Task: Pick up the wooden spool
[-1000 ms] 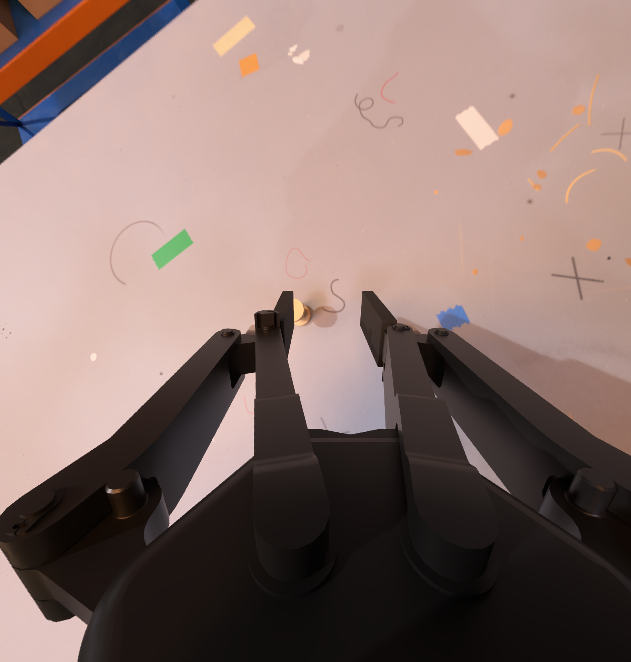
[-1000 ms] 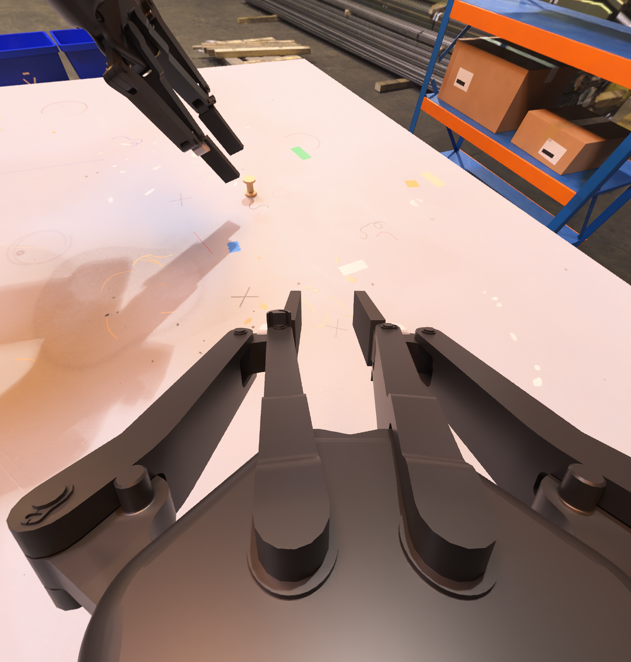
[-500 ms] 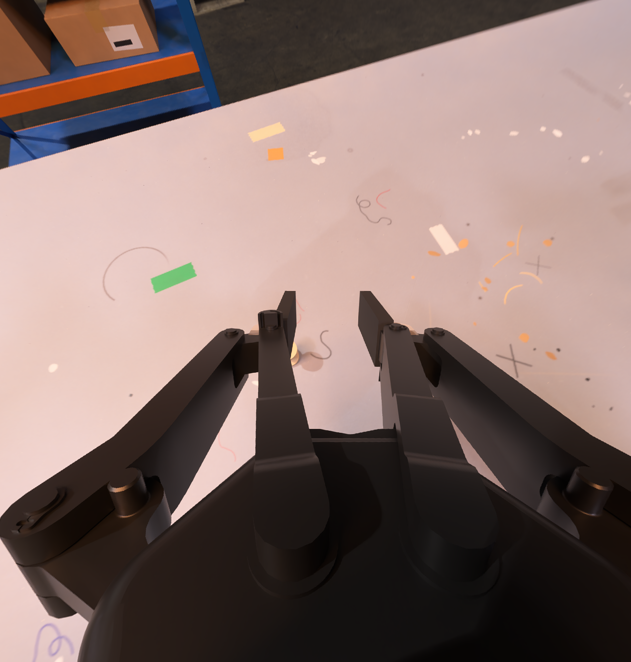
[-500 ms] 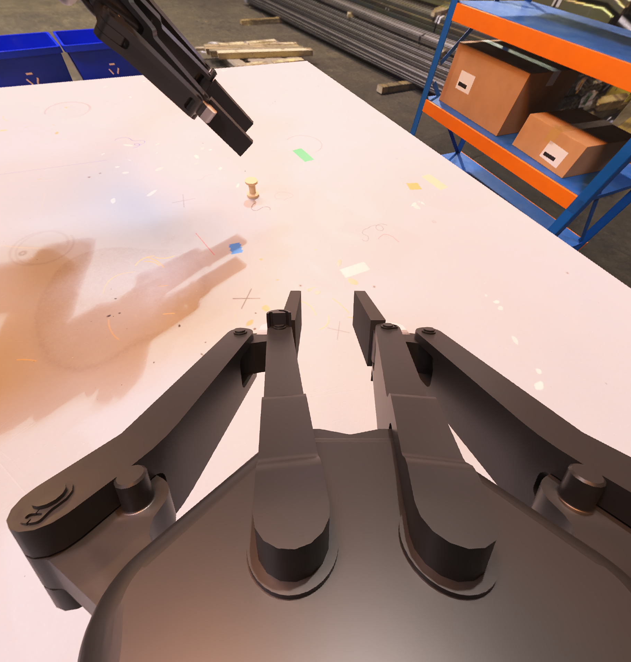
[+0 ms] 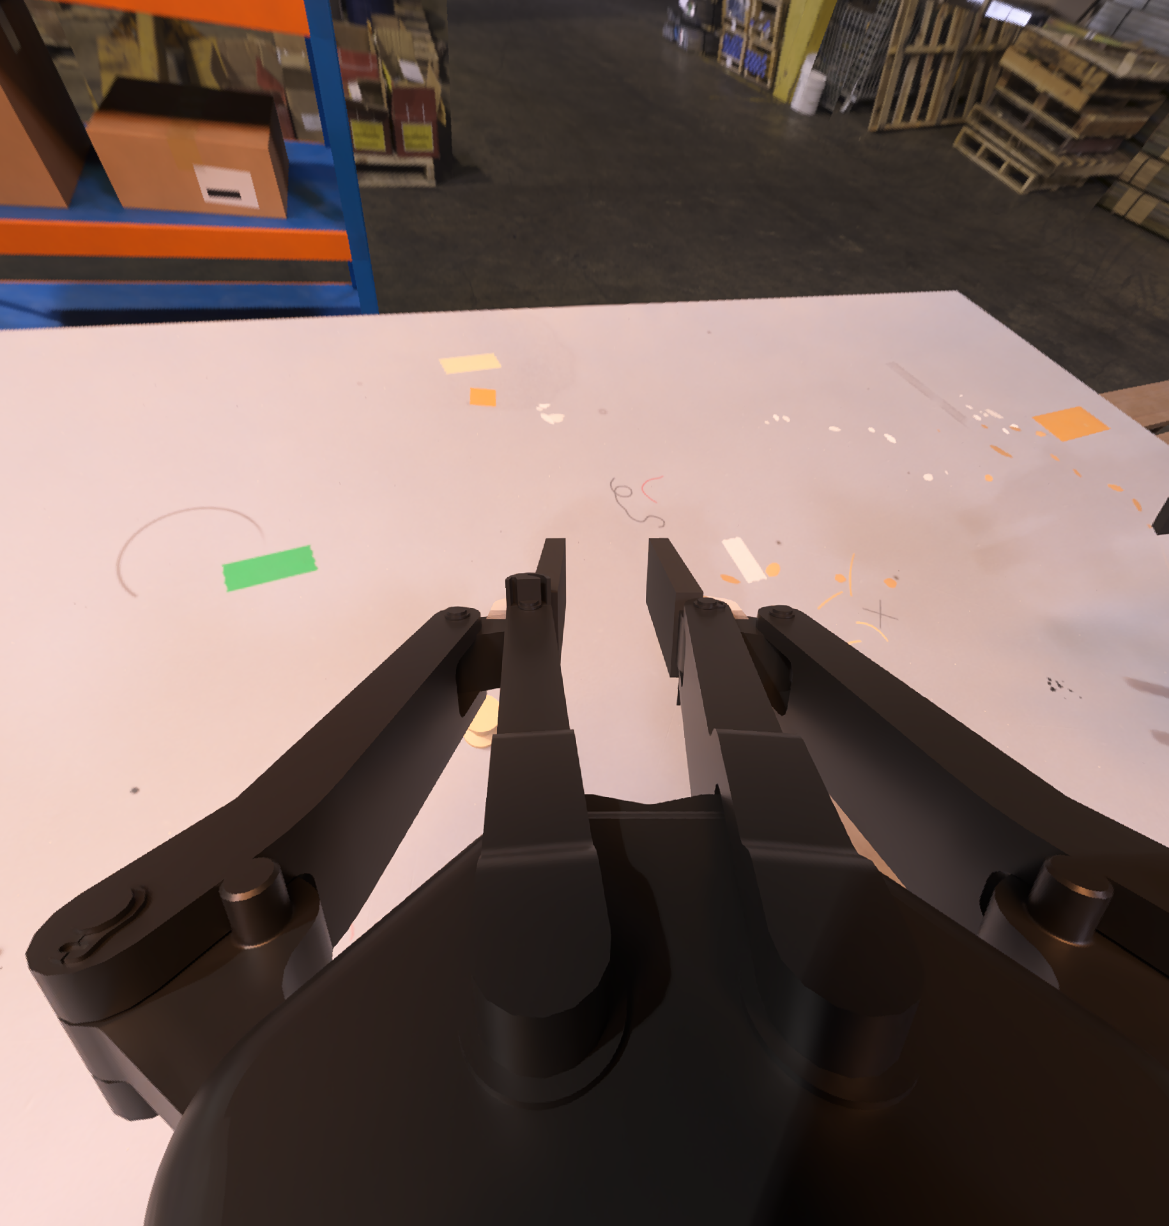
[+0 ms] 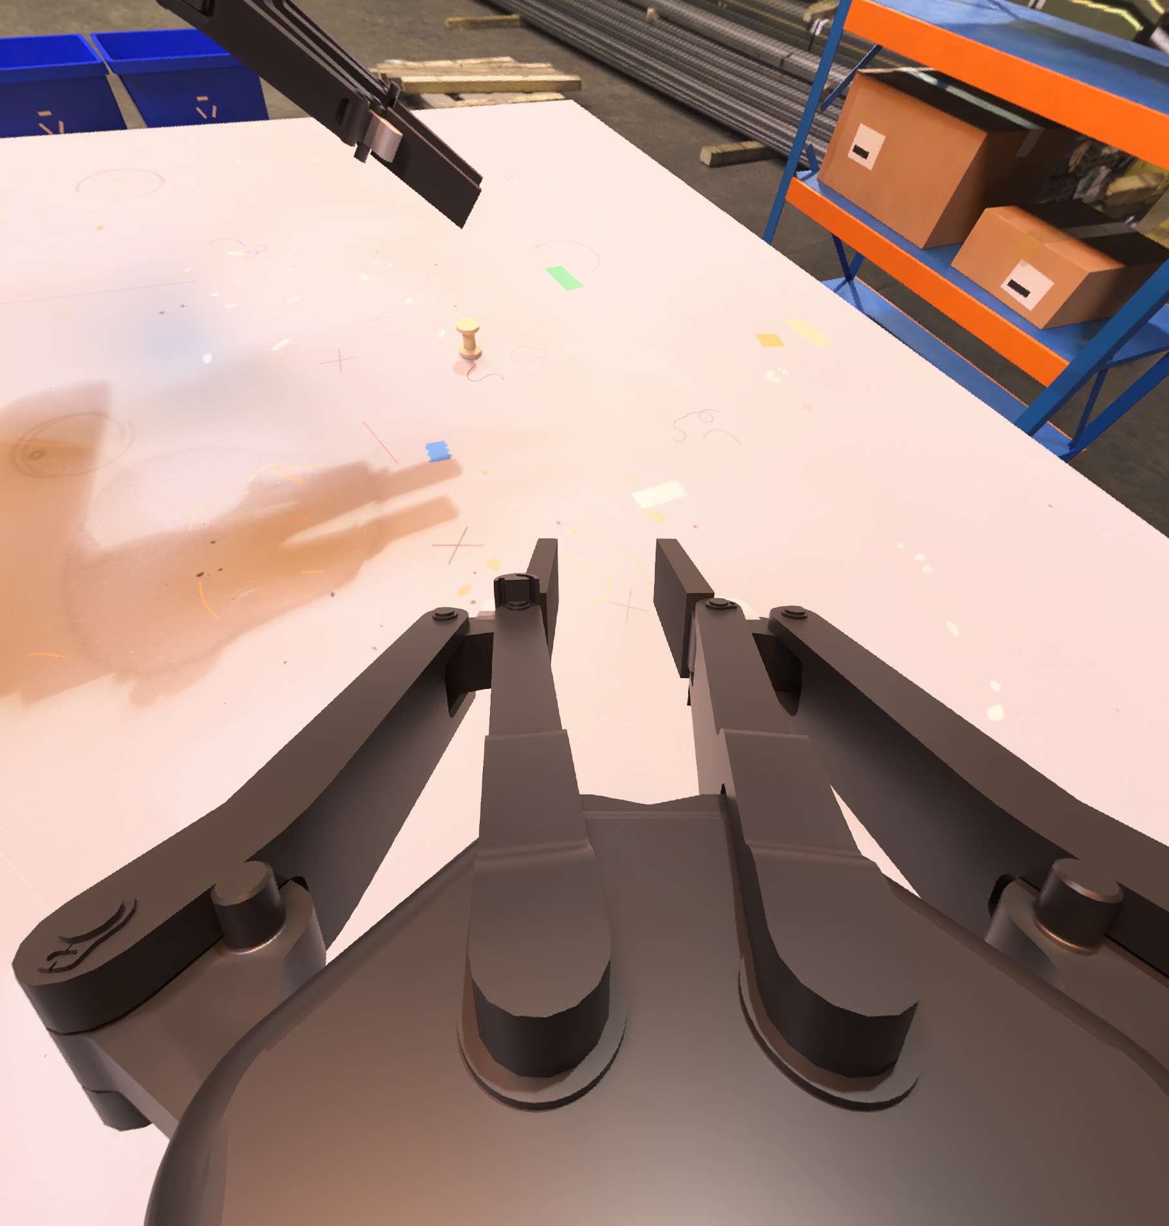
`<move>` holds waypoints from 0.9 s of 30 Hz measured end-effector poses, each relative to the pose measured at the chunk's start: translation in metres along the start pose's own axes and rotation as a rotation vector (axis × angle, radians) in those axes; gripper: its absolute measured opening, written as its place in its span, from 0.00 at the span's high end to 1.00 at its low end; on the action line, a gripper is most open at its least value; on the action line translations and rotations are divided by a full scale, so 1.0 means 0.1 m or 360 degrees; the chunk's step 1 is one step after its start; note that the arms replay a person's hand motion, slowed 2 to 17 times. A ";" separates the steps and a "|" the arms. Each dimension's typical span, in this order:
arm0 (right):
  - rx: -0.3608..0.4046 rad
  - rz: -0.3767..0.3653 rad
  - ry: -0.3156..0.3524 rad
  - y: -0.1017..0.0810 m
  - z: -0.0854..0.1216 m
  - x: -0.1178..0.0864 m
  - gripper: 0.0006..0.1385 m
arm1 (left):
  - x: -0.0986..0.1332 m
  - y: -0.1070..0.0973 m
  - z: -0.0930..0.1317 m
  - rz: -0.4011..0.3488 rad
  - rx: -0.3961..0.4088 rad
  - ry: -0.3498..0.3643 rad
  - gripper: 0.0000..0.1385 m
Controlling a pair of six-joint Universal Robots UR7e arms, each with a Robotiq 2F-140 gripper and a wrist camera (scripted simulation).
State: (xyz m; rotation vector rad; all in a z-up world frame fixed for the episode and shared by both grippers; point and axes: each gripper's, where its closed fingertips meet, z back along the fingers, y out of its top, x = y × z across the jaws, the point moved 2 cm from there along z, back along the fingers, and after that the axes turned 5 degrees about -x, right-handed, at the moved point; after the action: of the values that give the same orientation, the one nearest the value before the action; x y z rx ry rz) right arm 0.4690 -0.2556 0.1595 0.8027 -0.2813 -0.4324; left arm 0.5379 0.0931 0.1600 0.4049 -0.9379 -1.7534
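Wooden spool [image 6: 468, 338] stands upright; left end effector [image 6: 466, 205] apparently hovers above, parted.

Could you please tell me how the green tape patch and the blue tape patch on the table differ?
The green tape lies beyond the wooden spool, while the blue tape lies nearer the right gripper. The green tape looks longer; the blue tape is shorter, with ragged ends. Both lie flat on the table.

The spool [image 6: 468, 337] is showing pale smooth wood; the table [image 6: 834, 531] is looking matt, perhaps laminate.
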 end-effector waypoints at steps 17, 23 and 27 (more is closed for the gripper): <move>0.0032 -0.0020 -0.0002 0.01 0.05 0.03 0.72 | 0.04 0.24 0.29 -0.0256 0.0427 0.0232 0.70; 0.0041 -0.0028 0.0000 0.01 0.06 0.04 0.72 | 0.07 0.35 0.44 -0.0276 0.0655 0.0289 0.59; 0.0043 -0.0031 -0.0002 0.01 0.06 0.05 0.72 | 0.07 0.41 0.55 -0.0279 0.0812 0.0322 0.55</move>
State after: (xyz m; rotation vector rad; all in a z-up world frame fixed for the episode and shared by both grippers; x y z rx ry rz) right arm 0.4711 -0.2610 0.1649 0.8325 -0.2811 -0.4480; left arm 0.5250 0.1034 0.2267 0.9997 -1.2265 -1.5741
